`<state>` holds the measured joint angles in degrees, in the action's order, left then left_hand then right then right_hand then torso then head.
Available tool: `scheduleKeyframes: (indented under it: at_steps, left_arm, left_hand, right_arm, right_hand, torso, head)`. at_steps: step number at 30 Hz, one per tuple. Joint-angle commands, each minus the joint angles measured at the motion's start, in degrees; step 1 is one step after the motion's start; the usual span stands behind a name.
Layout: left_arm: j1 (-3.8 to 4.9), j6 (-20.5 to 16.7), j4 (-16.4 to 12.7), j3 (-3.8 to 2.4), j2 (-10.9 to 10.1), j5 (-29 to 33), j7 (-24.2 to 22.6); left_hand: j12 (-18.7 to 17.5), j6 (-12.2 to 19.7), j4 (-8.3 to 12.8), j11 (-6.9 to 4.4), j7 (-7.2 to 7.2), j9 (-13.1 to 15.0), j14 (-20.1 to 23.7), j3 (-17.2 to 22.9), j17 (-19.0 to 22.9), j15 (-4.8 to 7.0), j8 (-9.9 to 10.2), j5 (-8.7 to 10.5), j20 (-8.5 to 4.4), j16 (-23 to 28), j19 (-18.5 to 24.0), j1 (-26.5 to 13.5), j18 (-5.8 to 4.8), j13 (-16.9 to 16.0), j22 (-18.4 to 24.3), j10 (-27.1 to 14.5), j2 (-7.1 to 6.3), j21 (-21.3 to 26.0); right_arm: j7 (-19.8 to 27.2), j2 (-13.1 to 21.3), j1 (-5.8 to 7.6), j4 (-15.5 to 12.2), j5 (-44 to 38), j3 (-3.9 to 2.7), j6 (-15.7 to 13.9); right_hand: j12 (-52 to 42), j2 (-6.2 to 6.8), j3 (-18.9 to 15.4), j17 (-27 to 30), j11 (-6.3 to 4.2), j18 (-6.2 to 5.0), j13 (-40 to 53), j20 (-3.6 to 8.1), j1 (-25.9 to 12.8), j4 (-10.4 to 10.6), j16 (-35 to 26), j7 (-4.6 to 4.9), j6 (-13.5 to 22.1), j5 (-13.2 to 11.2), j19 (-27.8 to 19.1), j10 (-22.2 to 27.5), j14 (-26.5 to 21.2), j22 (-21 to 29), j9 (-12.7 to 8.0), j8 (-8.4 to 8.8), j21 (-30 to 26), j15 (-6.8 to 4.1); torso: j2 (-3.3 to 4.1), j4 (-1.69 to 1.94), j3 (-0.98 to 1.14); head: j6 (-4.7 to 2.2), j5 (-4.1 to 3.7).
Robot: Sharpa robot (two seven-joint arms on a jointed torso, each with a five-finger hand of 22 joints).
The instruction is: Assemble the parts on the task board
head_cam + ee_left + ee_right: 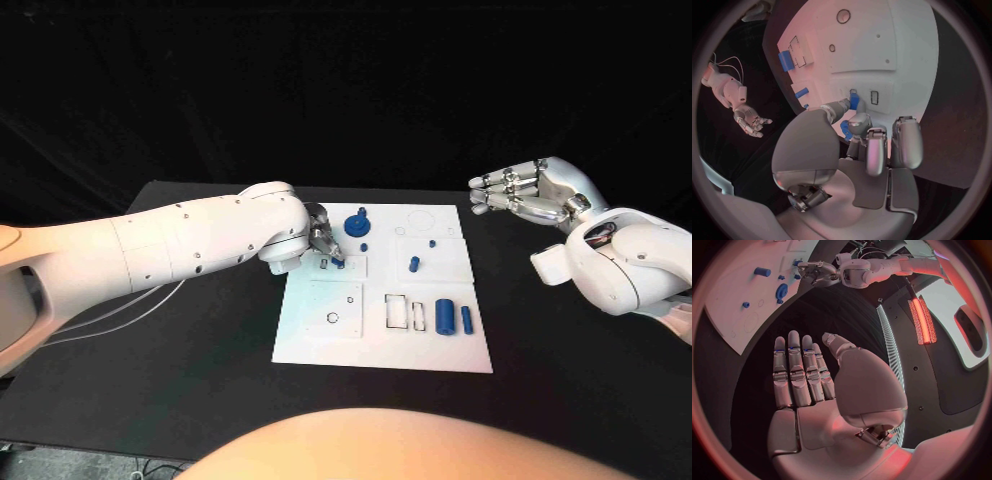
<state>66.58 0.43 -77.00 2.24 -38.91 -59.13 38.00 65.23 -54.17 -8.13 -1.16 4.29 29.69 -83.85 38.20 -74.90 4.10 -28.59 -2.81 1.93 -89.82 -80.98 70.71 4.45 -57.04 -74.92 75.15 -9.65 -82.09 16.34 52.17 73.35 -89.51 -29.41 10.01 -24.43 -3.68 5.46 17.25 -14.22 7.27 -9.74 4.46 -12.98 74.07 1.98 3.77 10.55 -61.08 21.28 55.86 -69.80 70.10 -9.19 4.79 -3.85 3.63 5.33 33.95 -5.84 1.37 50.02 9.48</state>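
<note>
Left hand [320,243] pinching blue part [853,101] on task board [433,345]

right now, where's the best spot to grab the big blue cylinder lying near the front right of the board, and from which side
Probably across its middle, coming straight down from above. The blue cylinder lies flat on the task board, long axis running front to back, so its curved flanks face left and right for fingers to close on. A slimmer blue pin lies close on its right, so the free right hand has little room there.
</note>
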Motion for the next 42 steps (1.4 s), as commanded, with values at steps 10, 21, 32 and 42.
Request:
scheduleKeyframes:
  at_steps: [10, 21, 32, 42]
  left_arm:
    - [-0.01, 3.68, -0.12, -0.02, 0.19, -1.65, 0.91]
    - [-0.01, 4.36, 0.09, -0.02, 0.58, -1.81, 0.99]
    - [0.00, 6.46, 0.58, -0.02, 0.84, -1.67, 1.24]
    - [0.08, 8.36, 1.28, -0.02, 1.53, -1.67, 1.48]
  left_hand:
    - [0.39, -1.29, 6.20, -0.13, -1.31, 9.86, -6.15, 6.69, -15.10, 0.36, -0.42, -0.20, -0.05, -0.18, -0.44, -0.11, -1.14, -0.13, -0.60, 0.42, 0.56, -0.43]
    - [0.54, -1.40, 6.16, -0.17, -1.37, 9.93, -6.15, 6.83, -15.10, 0.38, -0.48, -0.20, -0.05, -0.18, -0.49, -0.44, -1.16, -0.33, -0.68, 0.63, 0.63, -0.46]
    - [2.12, -2.31, 6.21, -0.58, -1.93, 10.59, -6.15, 7.03, -15.10, 0.65, -1.19, -0.18, -0.18, -0.18, -0.63, -2.19, -1.19, -2.32, -0.84, 2.09, 0.73, -0.53]
    - [4.56, -3.79, 5.96, -1.29, -2.83, 11.71, -6.15, 6.18, -15.10, 1.16, -2.41, -0.18, -0.57, -0.18, -1.04, -4.67, -1.31, -5.38, -1.41, 3.98, 1.32, -0.80]
  right_arm:
    - [0.64, -0.18, -0.02, 0.03, 0.04, -0.02, 0.54]
    - [0.64, -0.25, -0.03, 0.04, 0.05, -0.02, 0.60]
    - [0.62, -0.20, -0.03, -0.02, 0.05, -0.02, 0.59]
    - [0.57, -0.11, -0.03, -0.14, 0.05, -0.02, 0.60]
  right_hand:
    - [-0.17, 0.38, 0.38, 0.05, -0.10, -0.91, -0.05, 0.09, 0.06, -0.06, -0.18, 0.18, 0.19, 0.38, -0.41, 0.34, -0.41, 0.04, -0.05, 0.19, 0.06, -0.01]
    - [-0.17, 0.38, 0.38, 0.05, -0.10, -0.91, -0.05, 0.09, 0.06, -0.06, -0.18, 0.18, 0.19, 0.38, -0.41, 0.34, -0.41, 0.04, -0.05, 0.19, 0.06, -0.01]
    - [-0.17, 0.38, 0.38, 0.05, -0.10, -0.91, -0.05, 0.09, 0.06, -0.06, -0.18, 0.18, 0.19, 0.38, -0.41, 0.34, -0.41, 0.04, -0.05, 0.19, 0.06, -0.01]
    - [-0.17, 0.38, 0.38, 0.05, -0.10, -0.91, -0.05, 0.09, 0.06, -0.06, -0.18, 0.18, 0.19, 0.38, -0.41, 0.34, -0.41, 0.04, -0.05, 0.19, 0.06, -0.01]
  torso:
    - [0.02, 0.04, 0.06]
    - [0.00, -0.01, 0.08]
    - [0.04, -0.01, 0.11]
    - [0.06, 0.01, 0.13]
  head:
    - [-0.02, -0.05]
    - [-0.02, -0.10]
    - [-0.02, -0.24]
    - [-0.02, -0.44]
